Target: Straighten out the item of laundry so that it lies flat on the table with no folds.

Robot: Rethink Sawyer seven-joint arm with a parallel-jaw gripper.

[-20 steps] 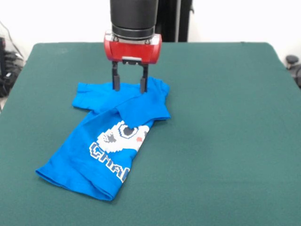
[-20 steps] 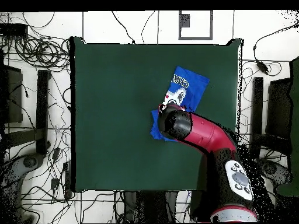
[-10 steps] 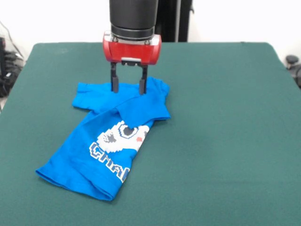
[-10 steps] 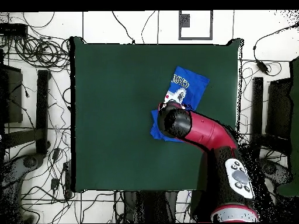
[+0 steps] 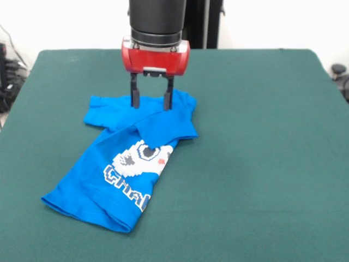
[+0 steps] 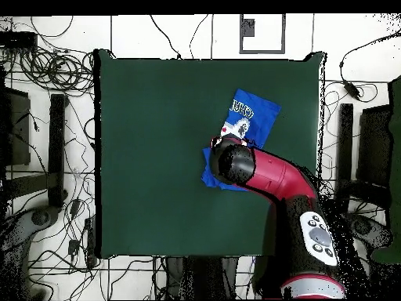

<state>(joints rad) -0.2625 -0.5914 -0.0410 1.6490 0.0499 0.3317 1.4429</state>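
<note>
The bright blue T-shirt (image 5: 128, 164) lies crumpled on the dark green table (image 5: 262, 136), left of centre in the front view. It is folded over lengthwise, with a white printed figure and letters showing, and its far part is doubled over. My gripper (image 5: 151, 103) hangs straight down over the shirt's far end. It is open, and its two dark fingers (image 5: 134, 97) hover above the fabric, holding nothing. The tips do not touch the cloth. In the overhead view the arm covers the gripper and part of the shirt (image 6: 252, 116) near the table's (image 6: 157, 141) right side.
The shirt's near corner (image 5: 122, 226) lies some way back from the table's front edge. Cables (image 6: 47, 70) and dark stands (image 6: 56, 149) surround the table on the floor. A white sheet with a dark mark (image 6: 262, 33) lies beyond the table's top edge.
The gripper has shifted very slightly to the right in the front view, still open. The shirt has not moved.
</note>
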